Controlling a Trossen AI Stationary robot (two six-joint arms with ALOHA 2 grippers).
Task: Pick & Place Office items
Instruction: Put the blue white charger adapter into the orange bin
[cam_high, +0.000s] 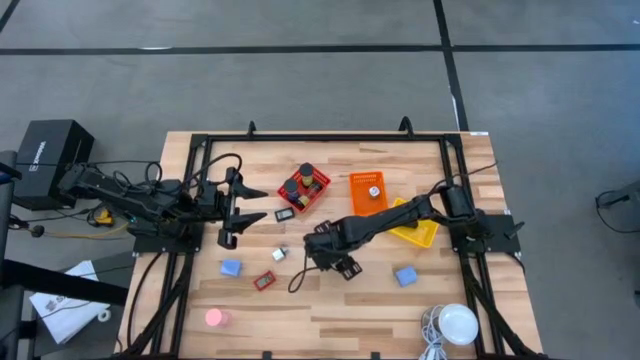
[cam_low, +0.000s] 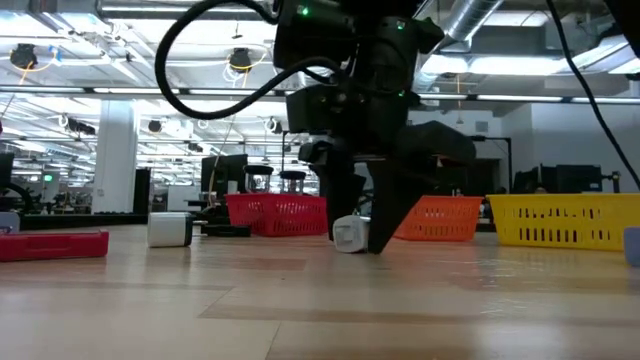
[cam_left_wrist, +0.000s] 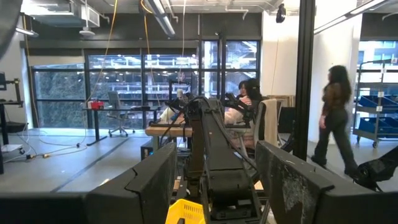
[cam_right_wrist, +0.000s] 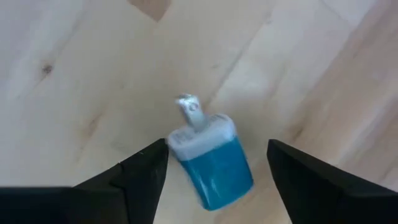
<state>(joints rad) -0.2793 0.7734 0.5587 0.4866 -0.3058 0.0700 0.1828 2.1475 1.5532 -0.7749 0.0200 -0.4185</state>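
The right gripper (cam_right_wrist: 214, 165) hung low over the wooden table (cam_high: 330, 300), its fingers (cam_right_wrist: 134, 174) spread apart, with a blue block (cam_right_wrist: 214, 165) lying on the boards between them, nearer one finger and seemingly untouched. The left gripper (cam_high: 232, 210) waited well apart, its jaws also parted, holding nothing.

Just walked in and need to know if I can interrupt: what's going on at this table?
The right gripper is down at the table with its fingers open on either side of a small blue block with a silvery clip, not yet closed on it. The left gripper waits open at the table's left side, holding nothing. Other items lie loose on the table, and a few already sit in the red basket and orange basket.
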